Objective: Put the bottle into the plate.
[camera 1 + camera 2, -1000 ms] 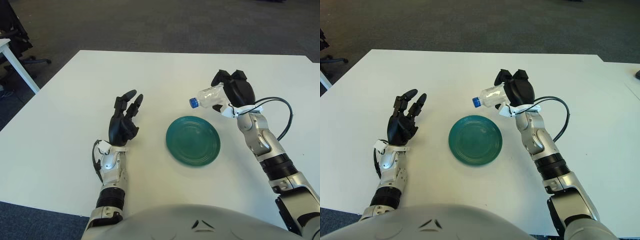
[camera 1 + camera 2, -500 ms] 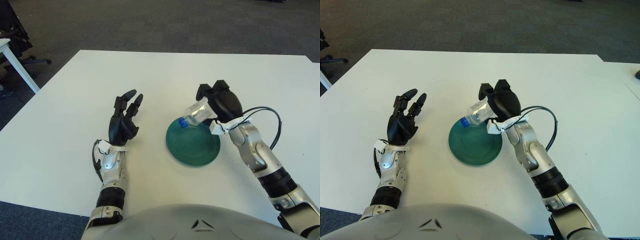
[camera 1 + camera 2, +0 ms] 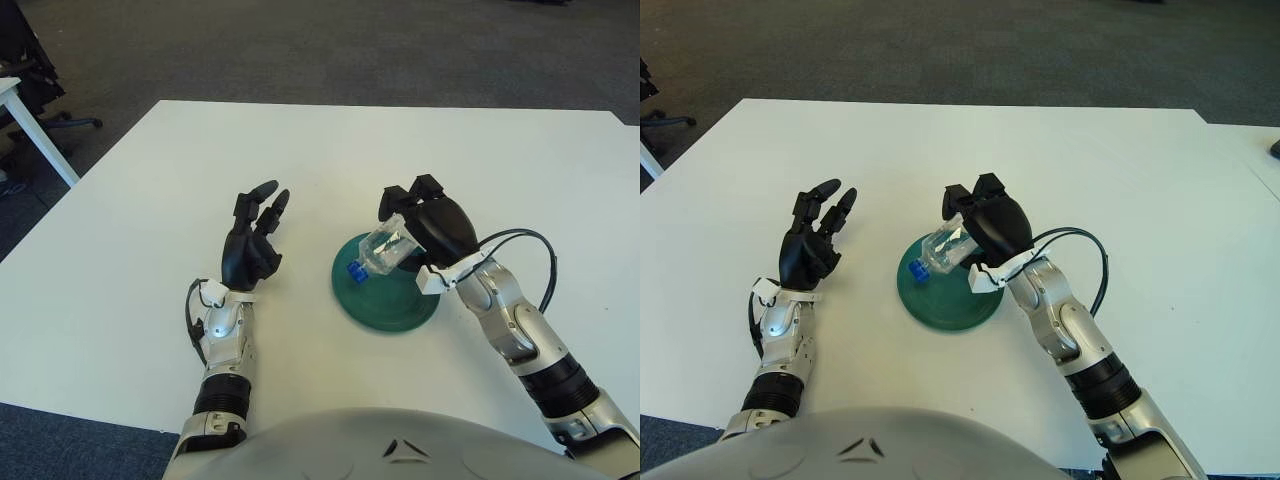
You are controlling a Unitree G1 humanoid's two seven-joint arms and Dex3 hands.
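Since one second ago, I have swung the right hand from beyond the plate's far right edge in over the plate, and the bottle has come along with it.

Current state:
- Right hand: fingers curled around the body of the clear bottle, which it grips from the side.
- Bottle: tilted, blue cap end pointing down toward the plate's left portion. The cap sits low over the green surface; I cannot tell whether it touches.
- Left hand: idle, well to the left of the plate, palm raised, fingers loosely spread, holding nothing.
- Table: carries the plate near its middle.

Progress, as I judge it: pick-up and carry are done, and the bottle is positioned over the plate. Remaining steps are to lower the bottle until it lies inside the rim, open the fingers, and withdraw the hand away from the plate. One caution: a round bottle released at a tilt may roll toward the plate's left edge.
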